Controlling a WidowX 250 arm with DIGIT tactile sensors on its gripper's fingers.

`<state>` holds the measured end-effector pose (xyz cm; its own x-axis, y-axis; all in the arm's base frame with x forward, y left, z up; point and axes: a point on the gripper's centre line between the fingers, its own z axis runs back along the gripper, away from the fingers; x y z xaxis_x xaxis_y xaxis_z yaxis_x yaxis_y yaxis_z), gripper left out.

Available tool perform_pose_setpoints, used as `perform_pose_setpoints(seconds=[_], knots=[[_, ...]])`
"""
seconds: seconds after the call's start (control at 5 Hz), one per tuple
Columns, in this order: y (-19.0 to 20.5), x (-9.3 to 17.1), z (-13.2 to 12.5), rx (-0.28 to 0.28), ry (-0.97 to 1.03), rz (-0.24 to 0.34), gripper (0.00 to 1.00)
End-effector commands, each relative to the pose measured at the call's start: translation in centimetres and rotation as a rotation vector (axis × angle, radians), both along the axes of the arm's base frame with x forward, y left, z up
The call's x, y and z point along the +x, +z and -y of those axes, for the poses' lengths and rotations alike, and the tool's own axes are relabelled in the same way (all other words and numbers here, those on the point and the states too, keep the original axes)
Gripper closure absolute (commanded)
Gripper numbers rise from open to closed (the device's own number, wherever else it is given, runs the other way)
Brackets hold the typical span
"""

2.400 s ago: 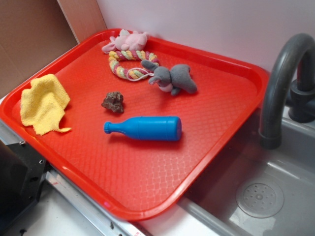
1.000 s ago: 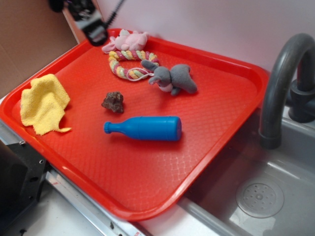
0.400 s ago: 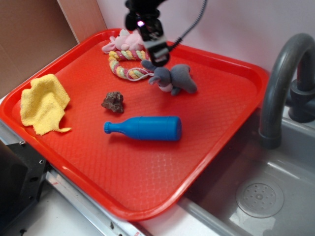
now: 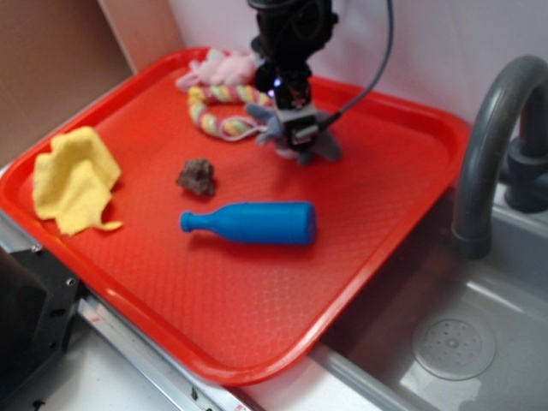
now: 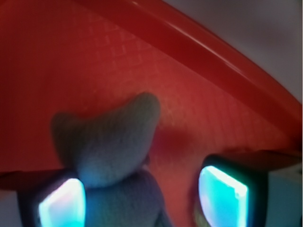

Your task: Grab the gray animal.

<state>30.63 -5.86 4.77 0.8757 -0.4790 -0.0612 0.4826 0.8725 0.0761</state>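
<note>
On the red tray (image 4: 394, 214) beside the sink (image 4: 479, 342), a blue bottle (image 4: 250, 223) lies on its side (cap pointing left). Behind it, the tool (image 4: 295, 128) hangs directly over the gray animal (image 4: 324, 147) near the tray's back edge, fingers (image 5: 222, 194) spread, plush between them, nothing clamped. A small brown lump (image 4: 197, 175) sits apart.

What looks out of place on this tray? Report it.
Little stands out. The blue bottle lies on its side on the red tray, and the yellow cloth sits crumpled near the tray's left edge. Nothing looks spilled or damaged.
</note>
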Motion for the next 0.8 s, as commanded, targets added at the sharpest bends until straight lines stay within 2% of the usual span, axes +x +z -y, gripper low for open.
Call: perform_pose_setpoints(seconds=[0.0, 0.2, 0.4, 0.6], knots=[[-1.8, -1.7, 2.8, 0.011, -0.106, -0.001, 0.0], [-2.5, -2.2, 2.8, -0.019, -0.12, -0.023, 0.0], [-2.1, -2.0, 1.9, -0.022, -0.073, -0.016, 1.0], [0.3, -2.0, 0.3, 0.066, 0.02, -0.021, 1.0]])
